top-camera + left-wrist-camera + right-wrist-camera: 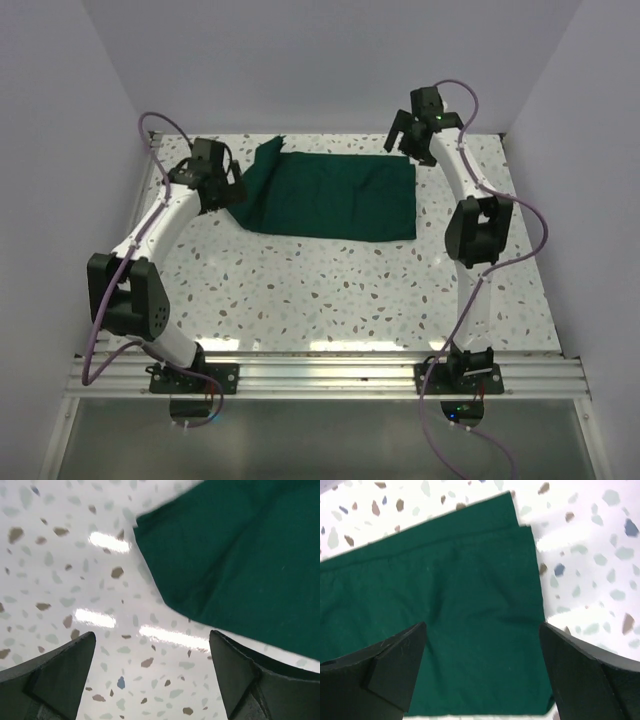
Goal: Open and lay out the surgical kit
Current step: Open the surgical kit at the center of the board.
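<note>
Open left claw [237, 190] and open right claw [402, 140] flank green drape [335, 198].

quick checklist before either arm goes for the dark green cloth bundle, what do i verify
1. Left gripper open, empty: ok.
2. Right gripper open, empty: ok.
3. Dark green folded cloth drape on the speckled white table: ok.
4. Left gripper over a cloth edge: not ok, mostly bare table under it.
5. Right gripper over the cloth's right edge: ok.
6. Contents of the wrap: cannot tell, nothing shows.
</note>
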Robot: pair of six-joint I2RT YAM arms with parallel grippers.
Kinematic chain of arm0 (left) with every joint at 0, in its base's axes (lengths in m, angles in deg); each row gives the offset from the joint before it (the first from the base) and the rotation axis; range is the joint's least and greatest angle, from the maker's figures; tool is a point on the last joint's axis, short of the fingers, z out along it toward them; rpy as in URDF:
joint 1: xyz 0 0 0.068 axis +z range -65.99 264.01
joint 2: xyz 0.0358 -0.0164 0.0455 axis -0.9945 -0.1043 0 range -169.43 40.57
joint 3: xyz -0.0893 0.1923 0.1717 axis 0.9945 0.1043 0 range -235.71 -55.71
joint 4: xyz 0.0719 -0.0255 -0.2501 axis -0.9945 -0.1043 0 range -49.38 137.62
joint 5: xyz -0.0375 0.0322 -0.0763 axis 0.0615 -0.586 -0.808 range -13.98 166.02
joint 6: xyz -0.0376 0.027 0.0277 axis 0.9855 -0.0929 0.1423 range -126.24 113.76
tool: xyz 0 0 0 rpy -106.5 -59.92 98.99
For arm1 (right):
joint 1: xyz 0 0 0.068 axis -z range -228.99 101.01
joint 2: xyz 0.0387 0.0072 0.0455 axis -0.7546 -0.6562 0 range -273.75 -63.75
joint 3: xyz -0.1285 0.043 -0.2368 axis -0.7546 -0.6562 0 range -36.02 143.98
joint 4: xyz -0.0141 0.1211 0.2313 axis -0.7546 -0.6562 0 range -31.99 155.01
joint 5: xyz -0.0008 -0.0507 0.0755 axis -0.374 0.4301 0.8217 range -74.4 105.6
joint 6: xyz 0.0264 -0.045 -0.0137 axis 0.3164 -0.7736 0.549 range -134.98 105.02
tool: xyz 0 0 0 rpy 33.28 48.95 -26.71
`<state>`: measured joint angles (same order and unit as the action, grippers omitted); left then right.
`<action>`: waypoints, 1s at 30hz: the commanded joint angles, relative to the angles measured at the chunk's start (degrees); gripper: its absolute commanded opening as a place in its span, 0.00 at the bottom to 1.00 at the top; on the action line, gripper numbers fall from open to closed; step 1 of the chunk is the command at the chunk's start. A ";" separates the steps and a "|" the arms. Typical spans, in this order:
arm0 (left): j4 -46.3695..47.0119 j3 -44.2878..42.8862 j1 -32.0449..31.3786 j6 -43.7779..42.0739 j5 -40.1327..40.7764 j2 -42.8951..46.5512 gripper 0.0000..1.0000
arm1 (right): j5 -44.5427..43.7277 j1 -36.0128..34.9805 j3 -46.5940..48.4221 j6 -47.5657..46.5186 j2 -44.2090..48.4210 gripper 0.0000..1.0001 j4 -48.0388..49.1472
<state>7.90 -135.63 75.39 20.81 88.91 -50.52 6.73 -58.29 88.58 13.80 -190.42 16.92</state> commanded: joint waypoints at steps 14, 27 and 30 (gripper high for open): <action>2.81 3.20 -0.96 0.11 5.12 -5.93 1.00 | -0.02 4.20 11.28 4.36 -17.02 0.96 6.43; 2.98 2.56 0.62 -0.59 2.76 -7.53 1.00 | 0.60 5.43 11.29 6.20 -21.51 0.79 8.90; 3.43 4.15 0.62 -0.16 2.58 -7.52 1.00 | 0.51 5.78 10.93 6.64 -22.56 0.73 8.98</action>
<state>9.64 -133.14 75.78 21.03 91.64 -59.40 6.82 -53.39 99.37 18.91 -211.84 25.53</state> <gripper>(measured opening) 0.996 0.747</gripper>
